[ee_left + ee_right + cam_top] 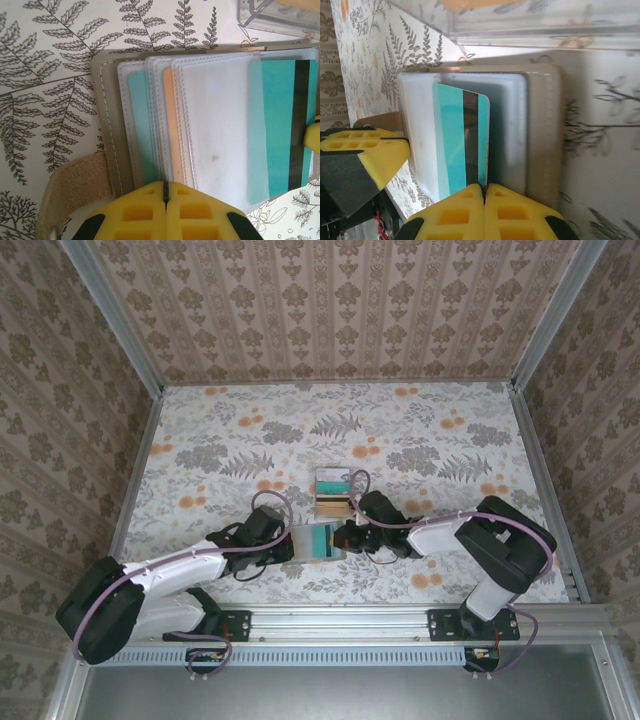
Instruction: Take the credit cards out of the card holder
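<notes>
Two claws meet at one little wallet. The left claw (pixel 165 189) is shut tight, and its yellow pads (pixel 135 215) pinch the edge of the card holder (pixel 107 125), right where the clear pockets end. The right claw (pixel 483 190) is shut tight too, and it has hold of the long edge of a teal card (pixel 452 135).

That teal card has a black stripe down it. It sticks part way out of the front clear pocket, and the rest is tucked inside. In the left wrist view, an orange card (pixel 170 125) and a pale blue-green card (pixel 140 130) sit deeper in the pockets behind it.

From above, the holder lies open and flat on the flowery surface (pixel 420 440), close to the front edge and right between the two arms. One claw touches it on each side.

A clear box (pixel 333 490) stands just behind the holder, with something teal and something tan in it (too small to tell more).
</notes>
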Robot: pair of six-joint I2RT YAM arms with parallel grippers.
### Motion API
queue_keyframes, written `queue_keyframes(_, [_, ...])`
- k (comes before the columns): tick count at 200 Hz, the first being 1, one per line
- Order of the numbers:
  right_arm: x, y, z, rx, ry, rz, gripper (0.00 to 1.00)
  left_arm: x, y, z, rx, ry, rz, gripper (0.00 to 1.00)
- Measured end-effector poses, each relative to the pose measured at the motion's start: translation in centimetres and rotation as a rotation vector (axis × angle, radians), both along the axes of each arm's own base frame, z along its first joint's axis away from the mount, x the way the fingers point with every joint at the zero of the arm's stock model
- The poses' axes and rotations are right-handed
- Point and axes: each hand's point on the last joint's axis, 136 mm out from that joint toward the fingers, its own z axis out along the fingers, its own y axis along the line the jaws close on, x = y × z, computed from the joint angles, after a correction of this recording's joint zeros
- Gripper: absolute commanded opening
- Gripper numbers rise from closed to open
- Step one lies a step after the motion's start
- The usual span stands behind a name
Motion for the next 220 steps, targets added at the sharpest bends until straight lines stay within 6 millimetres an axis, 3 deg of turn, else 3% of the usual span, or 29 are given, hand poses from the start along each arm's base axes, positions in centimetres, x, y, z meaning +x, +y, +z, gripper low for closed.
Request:
queue_keyframes(63, [-0.1, -2.8, 1.3, -0.022, -0.03, -0.029, 0.0, 0.0, 0.0, 0.1, 0.0, -0.001, 0.0, 0.0])
queue_keyframes(112, [-1.0, -4.3, 4.7, -0.073, -0.116, 0.016, 0.0, -0.4, 1.3, 0.2, 0.045, -0.007, 0.008, 0.0])
queue_keyframes(133, [-0.5, -4.9, 7.3, -0.128, -0.198, 0.041, 0.0, -0.4, 1.7, 0.6, 0.054, -0.021, 0.014, 0.05])
queue_keyframes(164, [0.9, -5.6, 12.6, -0.19, -0.395, 0.08, 0.0, 0.6, 1.9, 2.8, 0.025, -0.094, 0.037, 0.35])
queue_keyframes(206, [2.8, -5.7, 16.8, -0.306, -0.624, 0.186, 0.0, 1.8, 2.6, 5.6, -0.015, -0.192, 0.077, 0.99])
queue_keyframes(220, [3.5, -5.4, 17.5, -0.354, -0.687, 0.243, 0.0, 1.9, 3.2, 6.1, -0.015, -0.213, 0.097, 1.0])
